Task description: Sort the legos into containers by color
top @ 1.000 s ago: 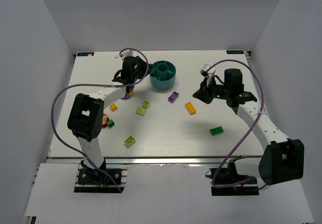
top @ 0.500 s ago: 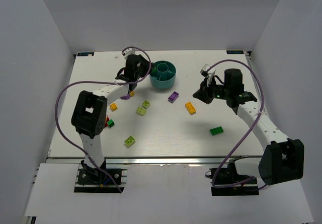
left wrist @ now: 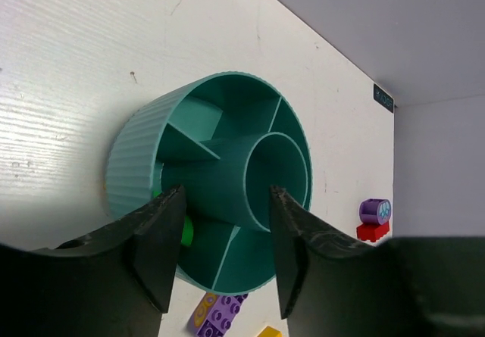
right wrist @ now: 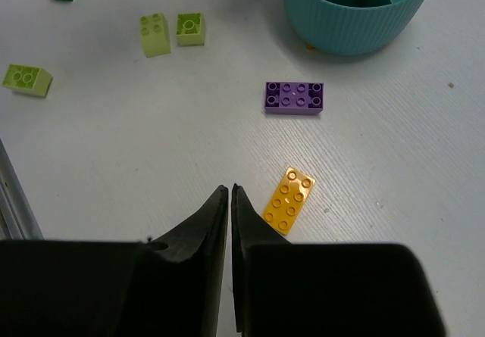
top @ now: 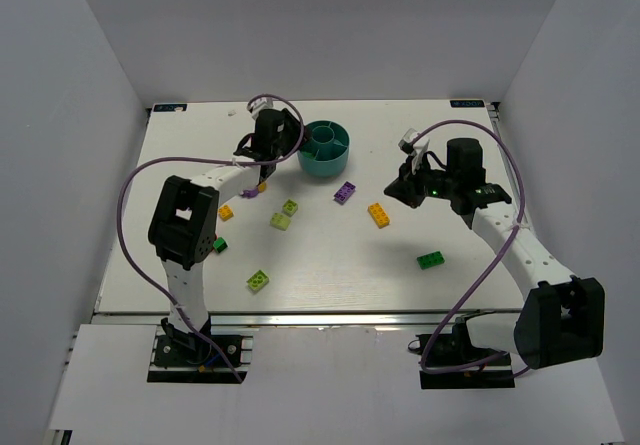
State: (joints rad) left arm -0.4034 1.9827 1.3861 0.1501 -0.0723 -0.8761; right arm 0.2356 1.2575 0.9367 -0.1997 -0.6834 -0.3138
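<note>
The teal bowl [top: 325, 148] with its wedge containers [left wrist: 227, 257] stands at the back of the table. My left gripper [left wrist: 224, 201] hovers open over the bowl's near-left rim, and nothing sits between its fingers. A green lego [left wrist: 186, 231] lies in a compartment just beside the left finger. My right gripper [right wrist: 229, 189] is shut and empty above the table, close to an orange lego [right wrist: 288, 199]. A purple lego [right wrist: 294, 97] lies between that brick and the bowl [right wrist: 356, 11]. A dark green lego [top: 431, 259] sits at the right front.
Lime bricks [top: 289, 207] [top: 281, 221] [top: 258, 280] are scattered left of centre. A small orange brick [top: 225, 212] and a green one [top: 219, 245] lie by the left arm. A purple-and-red piece [left wrist: 373, 219] rests beyond the bowl. White walls enclose the table.
The left wrist has edged right toward the bowl and its jaws have parted. The right arm has stayed put.
</note>
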